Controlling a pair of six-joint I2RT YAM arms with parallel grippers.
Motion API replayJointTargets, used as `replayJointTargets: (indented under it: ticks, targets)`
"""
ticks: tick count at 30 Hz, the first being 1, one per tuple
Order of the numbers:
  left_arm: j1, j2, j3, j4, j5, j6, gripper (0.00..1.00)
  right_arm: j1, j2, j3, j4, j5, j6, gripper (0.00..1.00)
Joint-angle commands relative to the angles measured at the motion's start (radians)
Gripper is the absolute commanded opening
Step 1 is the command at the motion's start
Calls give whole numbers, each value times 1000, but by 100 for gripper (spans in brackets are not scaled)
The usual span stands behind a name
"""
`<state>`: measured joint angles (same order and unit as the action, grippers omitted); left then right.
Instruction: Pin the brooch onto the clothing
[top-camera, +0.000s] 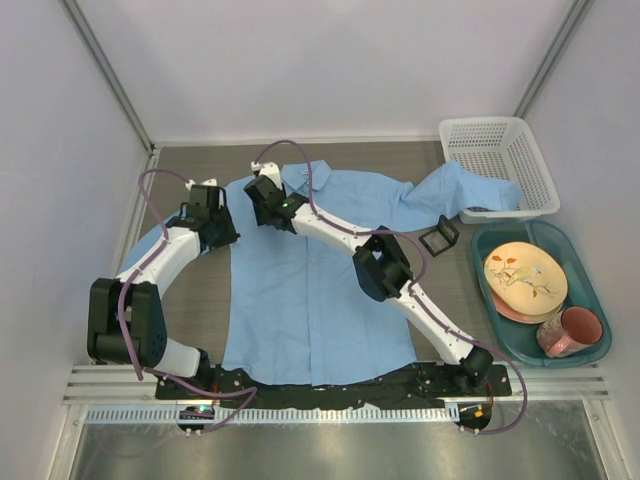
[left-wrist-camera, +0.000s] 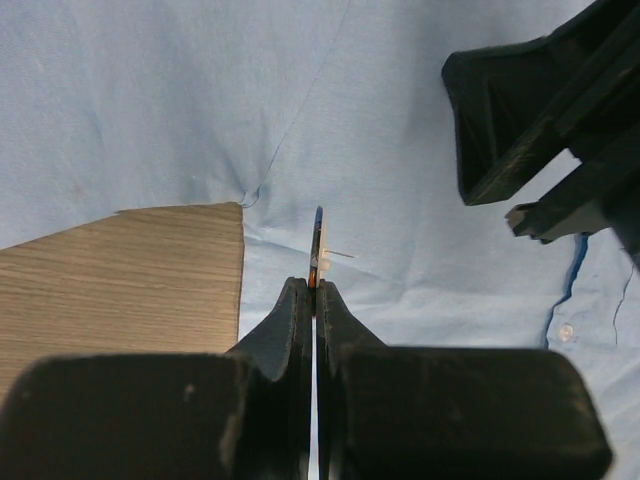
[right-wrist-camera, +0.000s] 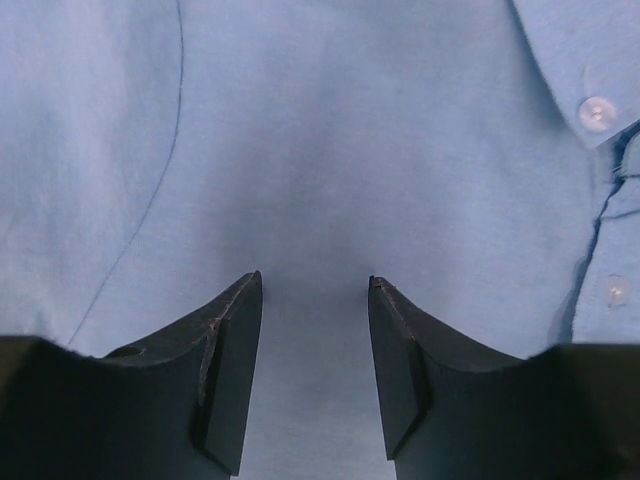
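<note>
Tiny brooch (left-wrist-camera: 317, 240) pinched edge-on at the tip of the left hand (left-wrist-camera: 316, 290), over the light blue shirt (left-wrist-camera: 150, 100), right hand (right-wrist-camera: 315, 290) spread above the shirt nearby

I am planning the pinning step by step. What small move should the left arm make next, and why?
Probably lower the left gripper a little toward the shirt. Its jaws are shut on the brooch, held edge-on, thin pin sticking out sideways, apparently not yet in the fabric. The right gripper is open nearby and holds nothing.
</note>
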<state>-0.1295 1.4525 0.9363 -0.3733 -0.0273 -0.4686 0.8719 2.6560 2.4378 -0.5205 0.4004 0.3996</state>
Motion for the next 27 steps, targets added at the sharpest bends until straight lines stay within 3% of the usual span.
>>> replayJointTargets:
  ticks: [1, 6, 9, 10, 13, 20, 27]
  targets:
    - [5, -1, 16, 39, -31, -4, 0, 6, 22, 20, 22, 58, 18, 51]
    - [7, 3, 19, 34, -42, -5, 0, 3, 31, -16, -2, 41, 41, 44]
    - [5, 9, 29, 28, -45, -1, 0, 1, 27, -42, -24, 15, 64, 24]
    - [5, 12, 35, 28, -40, 5, 0, 1, 22, -46, -26, 5, 64, 11]
    - [5, 28, 45, 34, -10, 28, 0, -1, 1, -34, -16, -9, 41, 1]
    - [5, 49, 52, 122, 105, 65, 0, -22, -97, -28, 56, -67, -7, 1]
    - [4, 86, 70, 200, 167, 94, 0, -43, -218, -155, 151, -135, 24, 1]
